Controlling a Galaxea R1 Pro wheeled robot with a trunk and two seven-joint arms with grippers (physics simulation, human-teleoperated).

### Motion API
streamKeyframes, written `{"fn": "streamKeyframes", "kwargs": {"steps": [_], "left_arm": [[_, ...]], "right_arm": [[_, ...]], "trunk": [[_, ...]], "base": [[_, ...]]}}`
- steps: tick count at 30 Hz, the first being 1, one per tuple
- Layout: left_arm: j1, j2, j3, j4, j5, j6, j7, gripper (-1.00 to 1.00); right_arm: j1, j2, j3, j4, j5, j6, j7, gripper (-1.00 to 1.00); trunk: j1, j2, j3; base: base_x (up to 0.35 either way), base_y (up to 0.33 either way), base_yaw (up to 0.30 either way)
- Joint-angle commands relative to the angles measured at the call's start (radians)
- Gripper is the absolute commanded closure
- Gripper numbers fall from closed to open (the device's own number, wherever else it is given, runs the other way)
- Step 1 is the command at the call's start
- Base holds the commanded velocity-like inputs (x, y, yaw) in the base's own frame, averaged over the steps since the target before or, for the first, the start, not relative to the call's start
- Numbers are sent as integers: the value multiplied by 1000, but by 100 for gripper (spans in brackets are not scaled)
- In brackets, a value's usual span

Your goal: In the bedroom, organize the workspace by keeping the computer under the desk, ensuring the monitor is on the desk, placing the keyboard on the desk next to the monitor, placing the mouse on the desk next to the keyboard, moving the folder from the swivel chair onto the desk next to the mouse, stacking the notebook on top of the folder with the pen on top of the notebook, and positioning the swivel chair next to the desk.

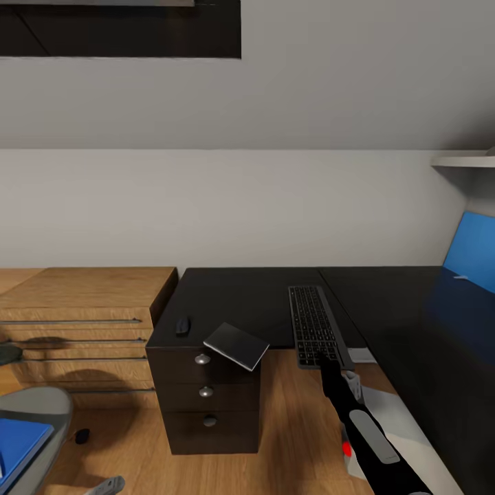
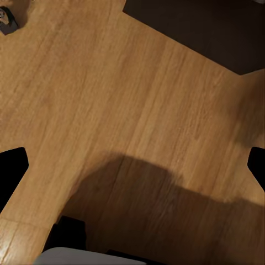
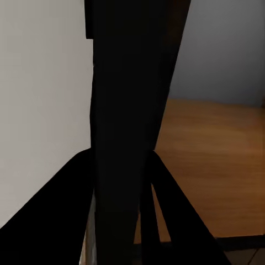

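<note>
The keyboard (image 1: 313,323) lies lengthwise on the black desk (image 1: 240,295), its near end sticking out past the front edge. My right gripper (image 1: 328,363) is shut on that near end. In the right wrist view the keyboard (image 3: 130,110) runs as a dark slab between the fingers (image 3: 176,221). The mouse (image 1: 182,325) sits above the drawers, and the dark notebook (image 1: 236,345) overhangs the desk edge, tilted. The blue folder (image 1: 17,447) rests on the swivel chair (image 1: 38,405) at the lower left. The computer (image 1: 347,449) stands under the desk. My left gripper (image 2: 132,165) is open over the floor. The pen is out of view.
A wooden dresser (image 1: 82,302) stands left of the desk's drawer unit (image 1: 206,399). The monitor with its blue screen stands at the desk's right end, below a shelf (image 1: 464,161). A small dark castor (image 1: 82,435) sits on the wood floor (image 1: 295,426) by the chair.
</note>
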Motion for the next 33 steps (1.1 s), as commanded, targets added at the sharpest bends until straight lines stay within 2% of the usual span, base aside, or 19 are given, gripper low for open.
{"fn": "streamKeyframes", "kwargs": {"steps": [1, 14, 19, 26, 29, 33], "left_arm": [[0, 0, 1, -2, 8, 5, 3, -100], [0, -2, -1, -1, 11, -16, 6, -100], [0, -16, -1, -1, 9, -24, 5, -100], [0, -19, -2, -1, 10, -25, 5, -100], [0, -20, -2, -1, 10, -25, 5, -100], [0, -20, -1, -1, 10, -25, 5, -100]], "right_arm": [[-1, -1, 5, -3, -13, -1, 3, 100], [-1, -5, 4, -44, -13, 2, 3, 100], [19, -5, 5, -114, -13, 1, 1, 100], [35, -17, 8, -154, 1, 3, 1, 100], [36, -23, 8, -155, 27, 2, 3, 100], [36, -26, 8, -155, 36, 1, 4, 100]], "trunk": [[-4, 7, 2], [-54, 98, 43], [-73, 133, 59], [-100, 182, 81], [-111, 203, 90], [-127, 231, 103]], "base": [[0, 0, 0], [0, 0, 0], [-33, 0, 0], [-282, 0, 0], [-335, 0, 0], [-339, 0, 0]]}}
